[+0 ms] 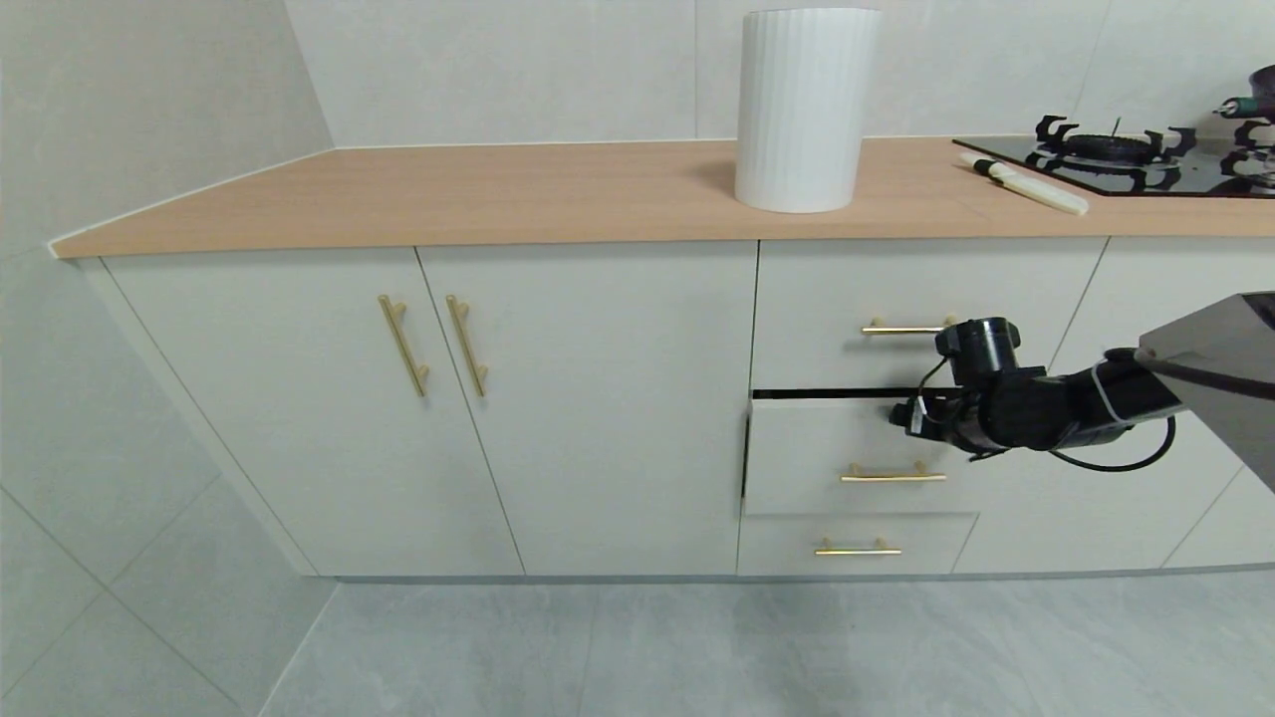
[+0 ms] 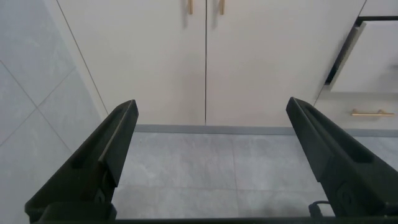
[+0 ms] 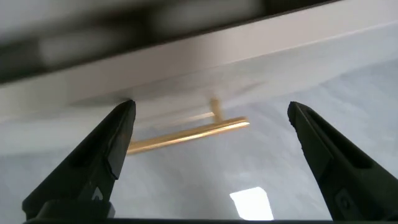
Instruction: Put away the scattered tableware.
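Now the right gripper (image 1: 908, 410), fingers spread, is at the top edge of the slightly open drawer (image 1: 847, 438); better to pull straight out, evenly. The knife (image 1: 1026, 185) lies on the surface (image 1: 498, 194) above the drawer. The left gripper (image 2: 211, 107) has its fingers spread too.

I can read no lettering, label, number or sign on anything in these views.
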`<state>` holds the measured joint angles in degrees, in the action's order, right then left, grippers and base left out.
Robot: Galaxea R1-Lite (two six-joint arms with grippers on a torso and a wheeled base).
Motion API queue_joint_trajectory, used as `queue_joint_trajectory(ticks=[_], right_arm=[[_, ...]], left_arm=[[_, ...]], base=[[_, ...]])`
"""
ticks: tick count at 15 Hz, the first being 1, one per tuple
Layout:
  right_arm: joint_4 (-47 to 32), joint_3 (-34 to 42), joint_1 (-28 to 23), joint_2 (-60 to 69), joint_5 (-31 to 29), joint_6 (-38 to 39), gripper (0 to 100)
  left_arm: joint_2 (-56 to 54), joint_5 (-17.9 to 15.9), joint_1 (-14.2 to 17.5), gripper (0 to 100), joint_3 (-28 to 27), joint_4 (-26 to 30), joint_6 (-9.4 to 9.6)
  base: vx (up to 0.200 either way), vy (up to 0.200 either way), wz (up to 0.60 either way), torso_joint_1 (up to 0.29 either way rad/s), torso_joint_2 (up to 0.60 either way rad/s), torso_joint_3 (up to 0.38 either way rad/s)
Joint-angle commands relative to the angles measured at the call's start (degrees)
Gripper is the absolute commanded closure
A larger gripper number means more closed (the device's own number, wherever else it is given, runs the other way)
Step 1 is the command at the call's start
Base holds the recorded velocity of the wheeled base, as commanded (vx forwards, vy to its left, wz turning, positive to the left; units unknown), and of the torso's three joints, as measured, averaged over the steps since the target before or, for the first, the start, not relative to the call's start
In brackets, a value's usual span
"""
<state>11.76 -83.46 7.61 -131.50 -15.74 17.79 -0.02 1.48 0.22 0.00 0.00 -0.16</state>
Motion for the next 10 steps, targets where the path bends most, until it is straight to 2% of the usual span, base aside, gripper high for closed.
queue_joint_trajectory(ticks=[1, 6, 10], right_arm=[[3.0, -0.04, -0.05, -1.74, -0.17, 0.32, 0], [11.88, -0.22, -0.05, -4.99, -3.95, 0.06, 0], [12.41, 0.4, -0.05, -3.94, -4.21, 0.23, 0]], left_arm=[[0.02, 0.02, 0.04, 0, 0.0, 0.0, -0.02], [0.02, 0.02, 0.04, 0, 0.0, -0.09, -0.02], [0.02, 0.02, 0.04, 0, 0.0, -0.09, -0.02]], base=[[0.0, 0.0, 0.0, 0.0, 0.0, 0.0], [0.0, 0.0, 0.0, 0.0, 0.0, 0.0], [0.0, 0.0, 0.0, 0.0, 0.0, 0.0]])
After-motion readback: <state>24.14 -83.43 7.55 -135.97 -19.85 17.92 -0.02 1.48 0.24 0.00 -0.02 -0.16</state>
